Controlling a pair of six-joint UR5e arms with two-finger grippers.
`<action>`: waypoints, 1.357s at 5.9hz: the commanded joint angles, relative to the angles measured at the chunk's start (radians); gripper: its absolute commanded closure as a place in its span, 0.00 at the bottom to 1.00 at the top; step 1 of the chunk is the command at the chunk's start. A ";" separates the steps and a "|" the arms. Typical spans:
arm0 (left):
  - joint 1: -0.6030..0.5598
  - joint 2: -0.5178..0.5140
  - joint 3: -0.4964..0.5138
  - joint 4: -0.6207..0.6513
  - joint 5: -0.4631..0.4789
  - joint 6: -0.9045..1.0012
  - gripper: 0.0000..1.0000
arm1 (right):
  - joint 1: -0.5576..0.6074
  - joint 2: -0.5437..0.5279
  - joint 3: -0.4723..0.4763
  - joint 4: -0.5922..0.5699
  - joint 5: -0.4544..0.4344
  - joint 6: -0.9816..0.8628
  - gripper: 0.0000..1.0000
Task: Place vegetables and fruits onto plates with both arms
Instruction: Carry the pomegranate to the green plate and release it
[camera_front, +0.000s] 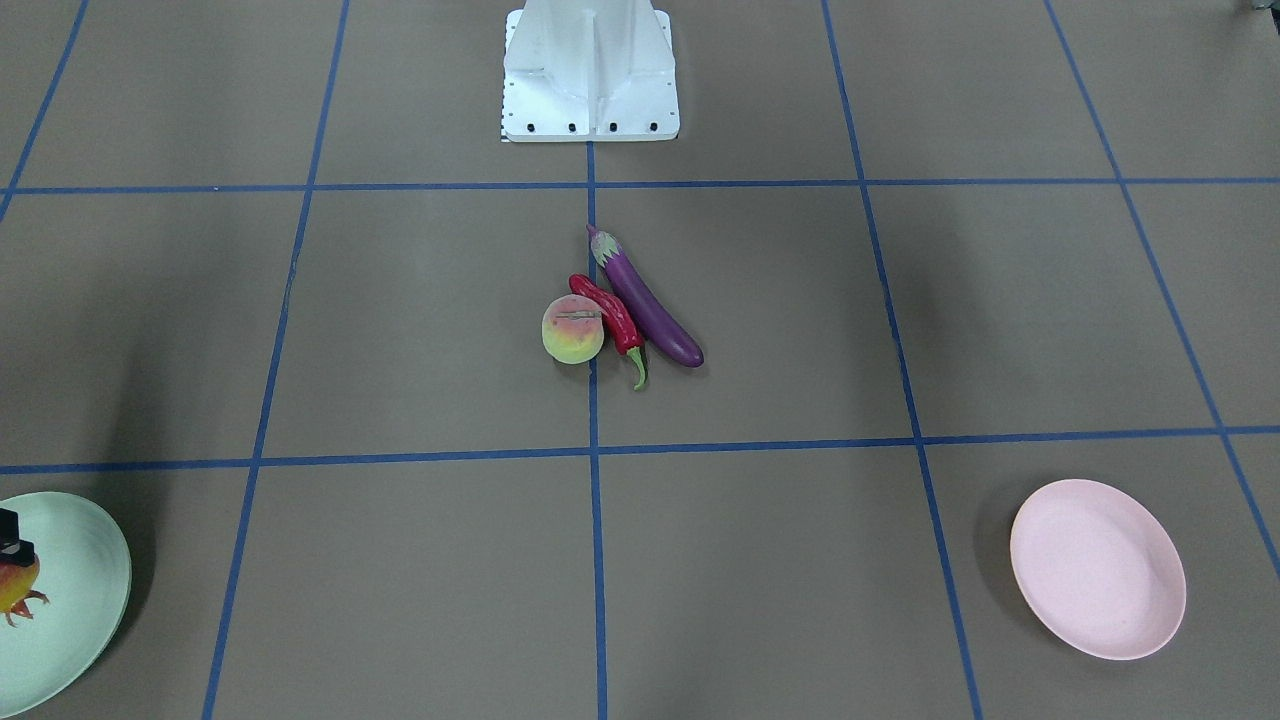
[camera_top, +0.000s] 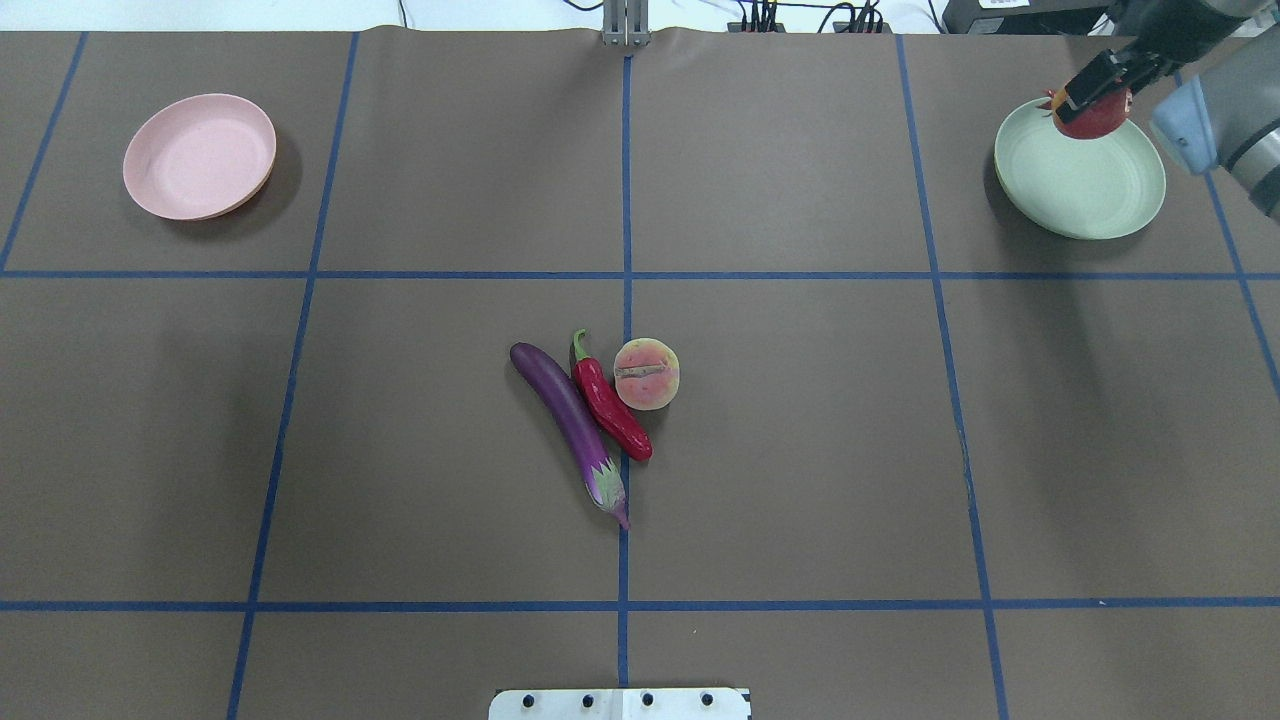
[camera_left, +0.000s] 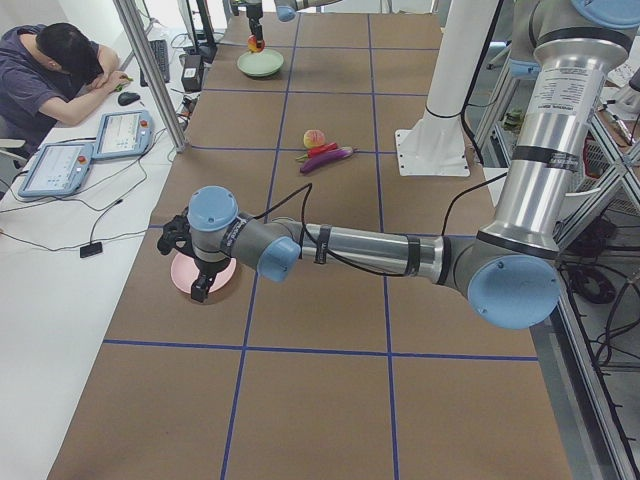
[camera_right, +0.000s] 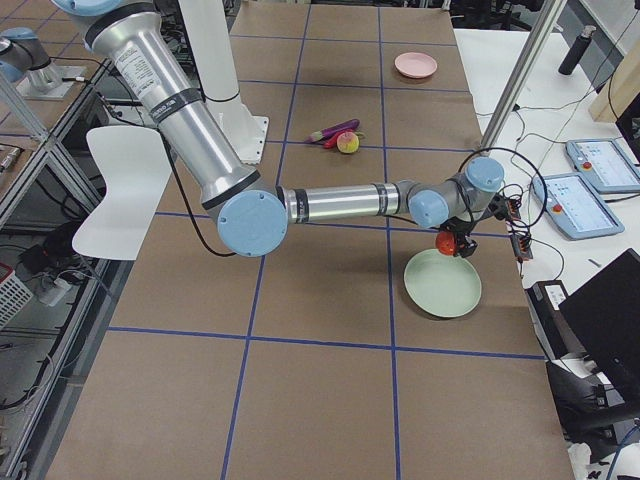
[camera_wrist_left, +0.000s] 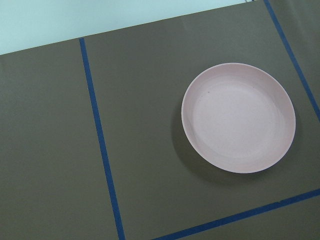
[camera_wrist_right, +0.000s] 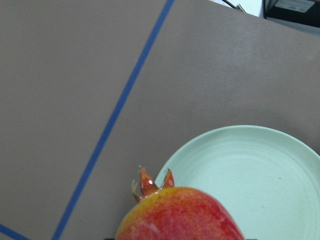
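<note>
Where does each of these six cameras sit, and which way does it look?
Overhead: behind the robot, looking down; right gripper holds pomegranate.
Front-facing: across the table, facing the white base; right gripper at the edge.
Left side: table's end; left arm near.
Right side: opposite end; right arm near.
Left wrist: above pink plate; no body.
Right wrist: above pomegranate, green plate.
Shared: first two show eggplant.

No text, brand, number or sign could be read in any view. Small dark print ran along the silver tube of the left arm (camera_left: 553, 110) and of the right arm (camera_right: 165, 95), too small to make out. The tablet screens (camera_left: 122, 133) were likewise illegible.
</note>
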 joint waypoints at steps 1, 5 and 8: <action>0.000 0.001 -0.011 0.003 -0.001 0.000 0.00 | -0.005 -0.009 -0.117 0.119 -0.048 0.006 0.84; 0.000 0.002 -0.017 0.006 -0.001 -0.002 0.00 | -0.009 -0.009 0.028 0.120 -0.043 0.272 0.01; 0.000 0.002 -0.017 0.006 -0.001 -0.002 0.00 | -0.142 -0.004 0.354 -0.054 -0.112 0.649 0.01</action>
